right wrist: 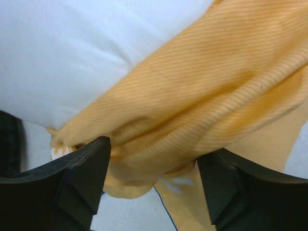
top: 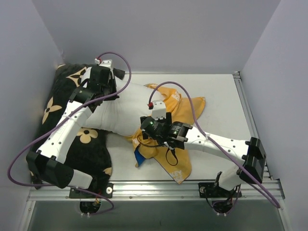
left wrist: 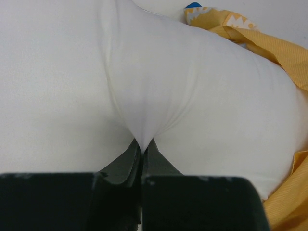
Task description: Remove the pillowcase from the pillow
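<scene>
Pillowcase (top: 185,108) lies orange side out on the table (top: 224,96), bunched at the right end of the white pillow (top: 120,113). The left fingers (left wrist: 126,163) pinch the pillow tight (a good anchor); the right fingers (right wrist: 84,168) gape around a pillowcase fold. They should clamp deep, then pull straight rightward, away from the anchor

The pillow (left wrist: 67,72) is smooth, matt white cloth, drawn into fine creases. The pillowcase (right wrist: 216,82) is thin, matt orange-yellow cloth with a fine ribbed weave. The right claw (right wrist: 153,154) has matt black plastic fingers (right wrist: 82,183). The desk (top: 226,96) is smooth and pale, and a brushed metal rail (top: 159,186) runs along its near edge.
</scene>
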